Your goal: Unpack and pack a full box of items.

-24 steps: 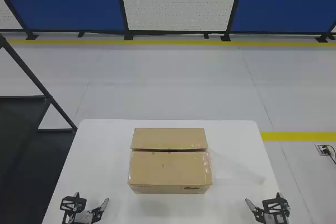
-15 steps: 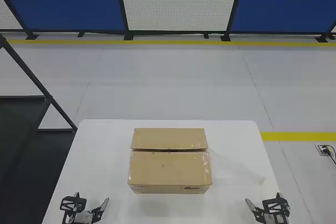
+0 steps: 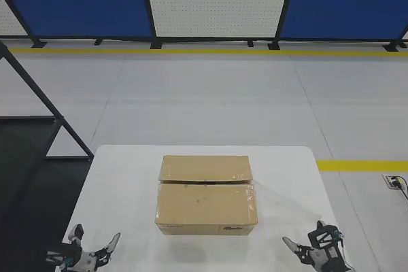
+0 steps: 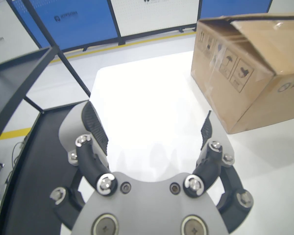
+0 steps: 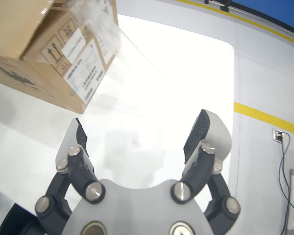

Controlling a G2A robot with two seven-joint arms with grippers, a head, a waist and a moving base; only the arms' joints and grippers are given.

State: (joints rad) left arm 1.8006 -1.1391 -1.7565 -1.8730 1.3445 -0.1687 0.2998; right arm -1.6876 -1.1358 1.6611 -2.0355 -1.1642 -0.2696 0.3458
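A brown cardboard box (image 3: pixel 205 195) stands in the middle of the white table (image 3: pixel 122 183), its top flaps folded down with a dark slit between them. A strip of clear tape (image 5: pixel 98 29) hangs loose from its right end. My left gripper (image 3: pixel 90 250) is at the table's near left corner, open and empty, with the box (image 4: pixel 247 69) ahead to its right. My right gripper (image 3: pixel 304 245) is at the near right corner, open and empty, with the box (image 5: pixel 49 42) ahead to its left.
A black metal rack (image 3: pixel 17 136) stands just left of the table, and its black shelf (image 4: pixel 39 133) lies close beside my left gripper. Blue and white partition panels (image 3: pixel 211 17) close off the far side of the floor. A wall socket with a cable (image 5: pixel 280 136) sits on the floor at right.
Both grippers have shifted at the near table edge: the left one moved left and toward the edge, the right one moved slightly left and turned. The box has not moved.
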